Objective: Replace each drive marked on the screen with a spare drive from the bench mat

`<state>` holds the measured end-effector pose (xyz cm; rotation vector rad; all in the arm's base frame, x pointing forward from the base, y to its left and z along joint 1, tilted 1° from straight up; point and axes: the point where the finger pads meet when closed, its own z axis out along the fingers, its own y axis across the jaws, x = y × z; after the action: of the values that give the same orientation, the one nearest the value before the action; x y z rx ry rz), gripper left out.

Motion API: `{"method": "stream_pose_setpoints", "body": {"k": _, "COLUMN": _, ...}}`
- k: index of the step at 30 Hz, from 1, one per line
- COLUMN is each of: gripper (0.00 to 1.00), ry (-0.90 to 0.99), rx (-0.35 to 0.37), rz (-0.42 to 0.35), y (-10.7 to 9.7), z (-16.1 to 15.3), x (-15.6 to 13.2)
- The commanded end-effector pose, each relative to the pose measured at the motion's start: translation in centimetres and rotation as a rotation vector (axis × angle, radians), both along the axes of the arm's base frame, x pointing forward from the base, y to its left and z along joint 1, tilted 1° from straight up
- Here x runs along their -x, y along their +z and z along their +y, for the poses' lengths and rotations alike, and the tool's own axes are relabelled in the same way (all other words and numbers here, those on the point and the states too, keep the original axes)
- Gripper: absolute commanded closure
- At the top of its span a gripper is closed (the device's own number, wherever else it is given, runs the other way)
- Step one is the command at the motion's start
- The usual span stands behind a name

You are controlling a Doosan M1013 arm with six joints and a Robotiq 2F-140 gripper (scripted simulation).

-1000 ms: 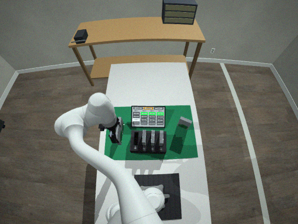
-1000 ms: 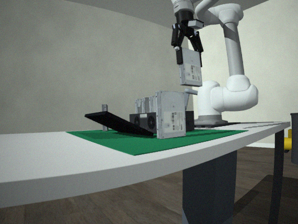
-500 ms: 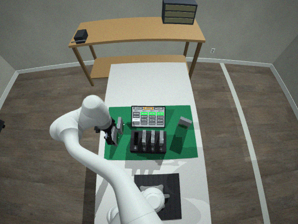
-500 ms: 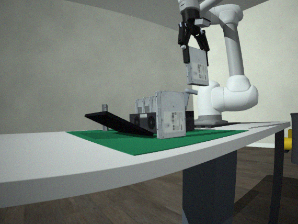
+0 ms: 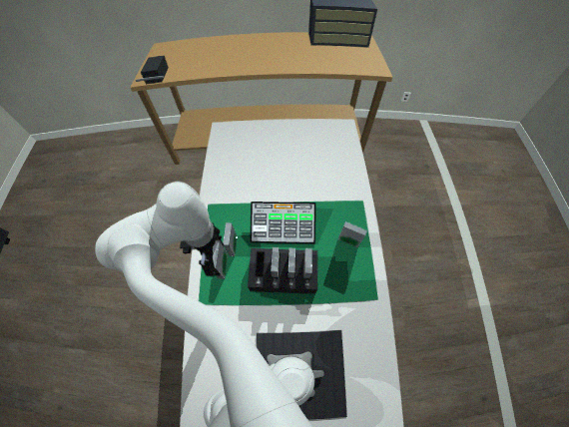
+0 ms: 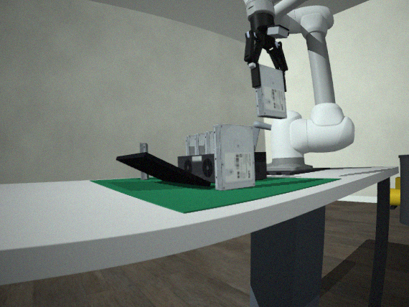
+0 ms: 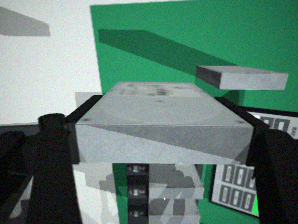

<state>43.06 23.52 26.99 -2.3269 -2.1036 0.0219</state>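
Basically mid-swap on one bay. Gripper is closed on a drive, fingers fairly wide since they span its broad dimension, one pad per narrow edge. Held drive hangs near upright, well above the left part of the green mat, off the dock.

Dock looks flat on the mat. Leftmost bay in the top view is empty; the other three bays hold drives. Screen shows green cells over three columns, none over the leftmost. Labels too small to read.

Two more drives stand on the mat: one left of the screen, just beside the load in the top view, and one at the right.

Can't tell old from spare for the held one. With two others outside the dock, probably the pulled drive on its way to a put-down. If so: lower it straight onto bare mat, clear of the left standing drive, release, then fetch a spare. If it's a spare: connector end down, match the neighbours' facing, into the empty bay. Either way, leave the other bays alone until that one is refilled and rebuilt.

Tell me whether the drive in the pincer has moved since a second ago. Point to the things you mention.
Yes. In the exterior view, the held drive (image 5: 219,259) (image 6: 271,93) (image 7: 165,142) has shifted right, clear of the right edge of the standing drive (image 5: 229,239) (image 6: 234,158) (image 7: 252,80) below.
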Motion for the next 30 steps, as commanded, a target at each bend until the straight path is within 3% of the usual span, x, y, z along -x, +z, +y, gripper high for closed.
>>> {"method": "stream_pose_setpoints", "body": {"k": 1, "gripper": 0.90, "ry": 0.000, "rx": -0.001, "rz": -0.001, "y": -0.1, "z": 0.0, "x": 0.0}}
{"method": "stream_pose_setpoints", "body": {"k": 17, "gripper": 0.90, "ry": 0.000, "rx": -0.001, "rz": -0.001, "y": -2.3, "z": 0.0, "x": 0.0}}
{"method": "stream_pose_setpoints", "body": {"k": 30, "gripper": 0.90, "ry": 0.000, "rx": -0.001, "rz": -0.001, "y": -6.1, "z": 0.0, "x": 0.0}}
